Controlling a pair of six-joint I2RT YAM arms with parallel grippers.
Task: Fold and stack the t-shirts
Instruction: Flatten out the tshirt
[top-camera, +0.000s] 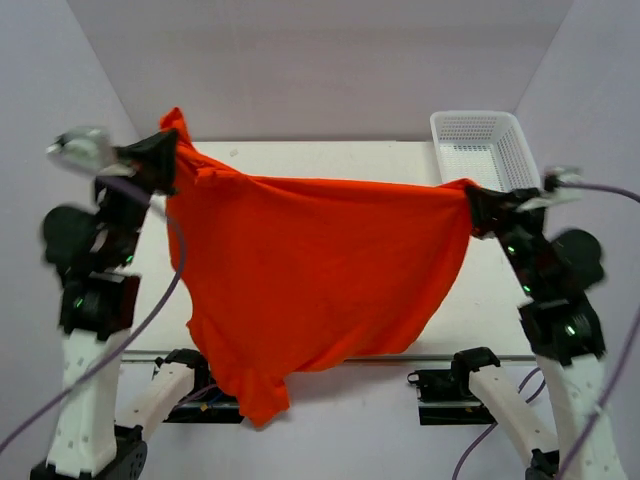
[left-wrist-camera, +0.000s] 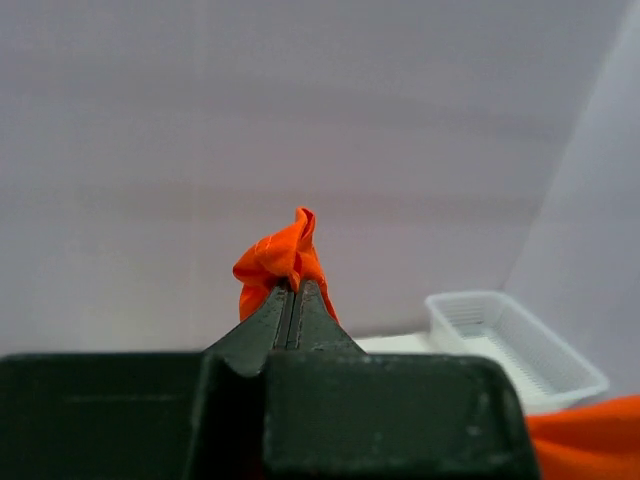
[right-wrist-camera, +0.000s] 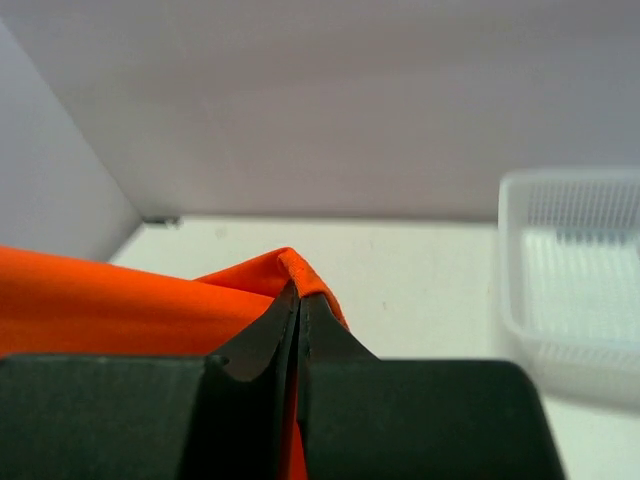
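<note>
White table (top-camera: 350, 160) below; left gripper (top-camera: 168, 160) and right gripper (top-camera: 474, 204) both pinch the t-shirt (top-camera: 320, 270), spread between them; next, I think, lay it flat.

Orange-red t-shirt (top-camera: 310, 270), hanging spread above table (pinched at two corners), plain

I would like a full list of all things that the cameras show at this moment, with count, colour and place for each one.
t-shirt: one, orange-red, held up spread between both arms, above the table
basket: one, white mesh, far right corner of the table
table: one, white, under the t-shirt
cables: several, purple, along both arms
left arm: one, black and white, left side, jaws shut on a t-shirt corner
right arm: one, black and white, right side, jaws shut on the opposite corner
</note>
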